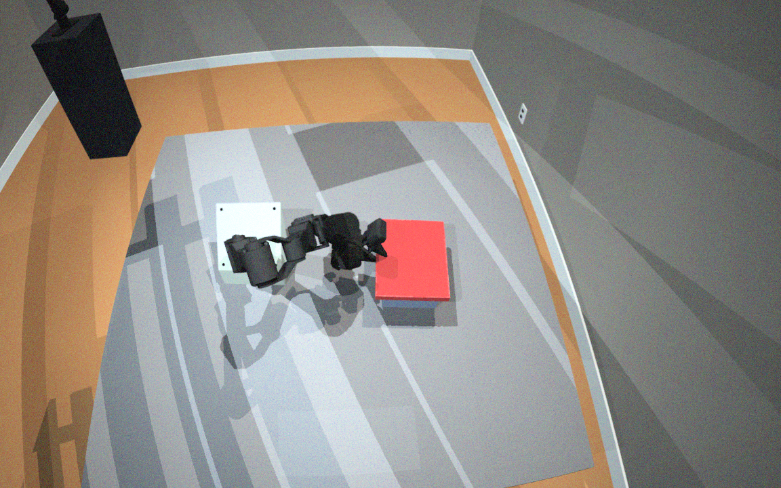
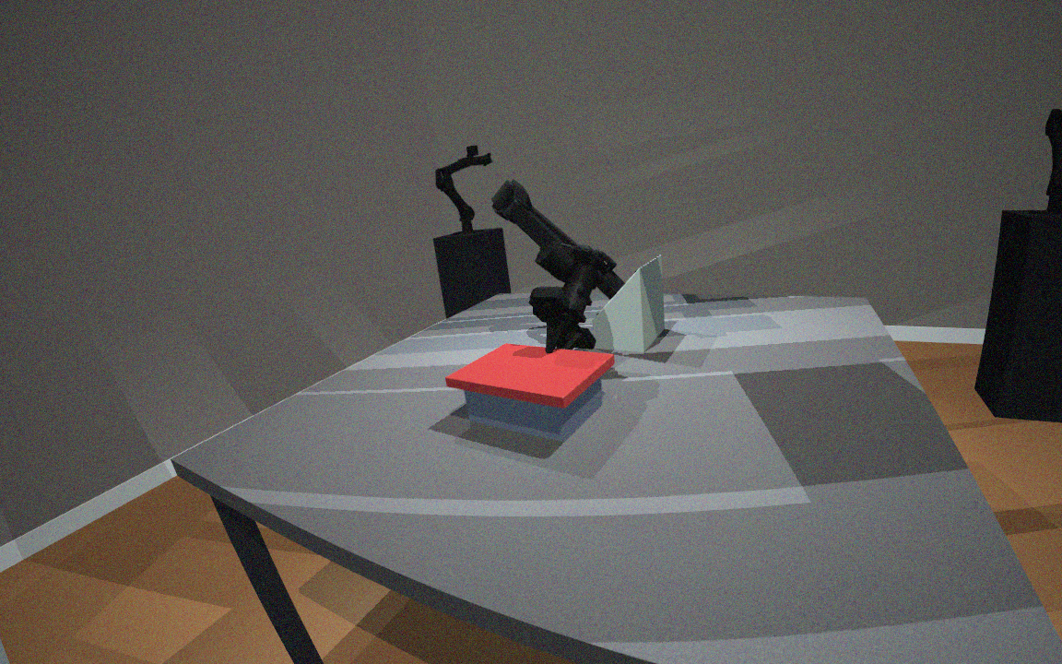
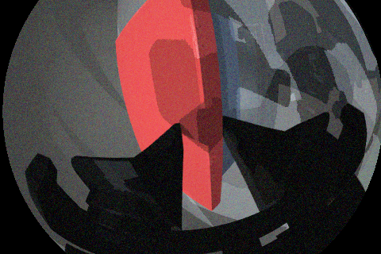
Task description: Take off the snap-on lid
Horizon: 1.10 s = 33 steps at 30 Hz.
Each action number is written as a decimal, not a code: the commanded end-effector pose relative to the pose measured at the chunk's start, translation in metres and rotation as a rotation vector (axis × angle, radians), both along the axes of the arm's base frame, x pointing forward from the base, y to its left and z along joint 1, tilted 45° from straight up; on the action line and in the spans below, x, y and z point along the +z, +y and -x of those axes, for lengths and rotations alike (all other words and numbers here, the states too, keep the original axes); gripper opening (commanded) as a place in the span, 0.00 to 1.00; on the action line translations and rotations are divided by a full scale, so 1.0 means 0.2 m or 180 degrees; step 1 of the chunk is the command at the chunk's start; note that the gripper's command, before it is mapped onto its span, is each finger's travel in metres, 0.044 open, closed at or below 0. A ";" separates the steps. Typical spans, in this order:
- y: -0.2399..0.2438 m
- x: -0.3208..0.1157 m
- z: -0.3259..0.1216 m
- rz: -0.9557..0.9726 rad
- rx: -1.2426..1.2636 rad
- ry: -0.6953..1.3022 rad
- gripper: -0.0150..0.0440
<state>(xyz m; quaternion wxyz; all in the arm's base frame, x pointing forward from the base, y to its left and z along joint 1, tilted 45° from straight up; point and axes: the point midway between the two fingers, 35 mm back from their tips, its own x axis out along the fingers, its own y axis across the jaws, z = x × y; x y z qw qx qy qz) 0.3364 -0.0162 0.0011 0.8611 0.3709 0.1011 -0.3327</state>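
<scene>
Gripper [image 1: 383, 252] [image 2: 560, 349] [image 3: 200, 125] clamped on red lid's [image 1: 414, 261] [image 2: 531, 371] [image 3: 167, 28] near edge. From top, lid lies right of centre, extending rightward from our fingertips, atop blue box [image 1: 408, 303] [image 2: 531, 415] [image 3: 230, 59]. We judge upward pull next; off-centre grip could tip lid or drag box.

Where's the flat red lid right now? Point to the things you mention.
The flat red lid [image 1: 414, 261] [image 2: 531, 373] [image 3: 136, 59] sits on the blue box [image 1: 410, 303] [image 2: 518, 414] [image 3: 231, 67], one edge gripped between the black fingers [image 1: 384, 240] [image 2: 565, 347].

Flat red square-cornered lid on blue box
The lid [image 1: 414, 261] [image 2: 531, 373] [image 3: 159, 67] lies level, overhanging the straight-sided blue box [image 1: 411, 303] [image 2: 518, 412] [image 3: 230, 67], which rests on the table.
</scene>
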 end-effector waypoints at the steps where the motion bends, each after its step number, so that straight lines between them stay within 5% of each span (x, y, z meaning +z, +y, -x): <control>1: 0.00 0.00 0.00 0.0000 0.0000 0.0002 0.25; 33: 0.02 0.03 0.01 -0.0001 0.0000 0.0002 0.25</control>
